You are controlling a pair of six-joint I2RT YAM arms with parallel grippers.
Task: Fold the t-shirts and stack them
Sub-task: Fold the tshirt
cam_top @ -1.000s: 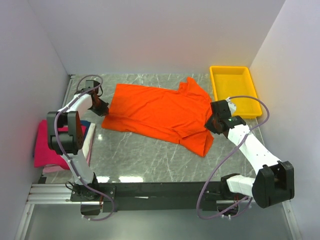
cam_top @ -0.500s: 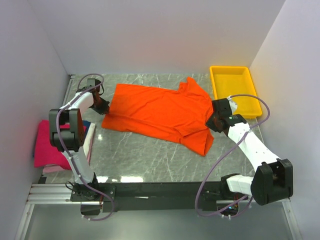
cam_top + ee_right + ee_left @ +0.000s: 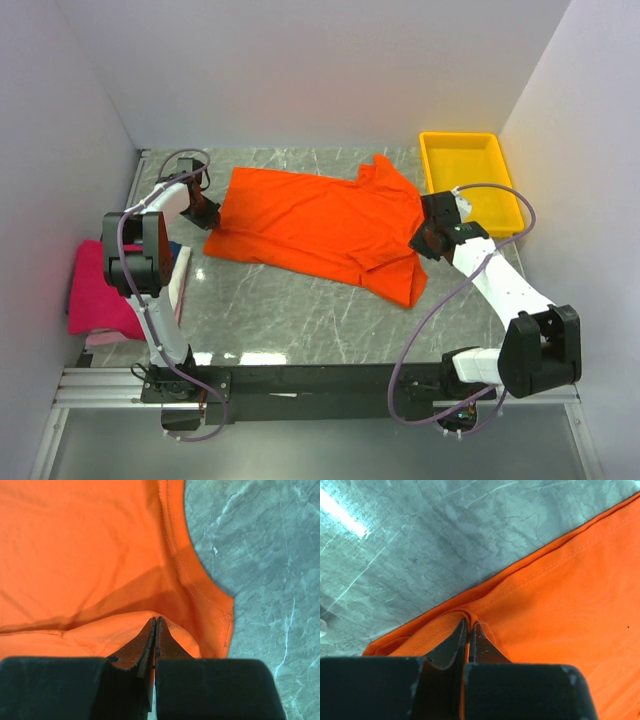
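A bright orange t-shirt lies spread across the middle of the grey table, hem at the left, sleeves at the right. My left gripper is shut on its hem edge, the cloth pinched between the jaws. My right gripper is shut on a fold of the orange shirt near a sleeve. A folded magenta-pink shirt lies at the far left on a pale one, with a dark blue edge showing.
A yellow plastic tray stands at the back right, just behind my right arm. White walls close in the table on the left, back and right. Bare marble table shows in front of the shirt.
Both grippers have shifted slightly toward the back, carrying the shirt's edges with them. The shirt's lower right sleeve has been drawn back a little.
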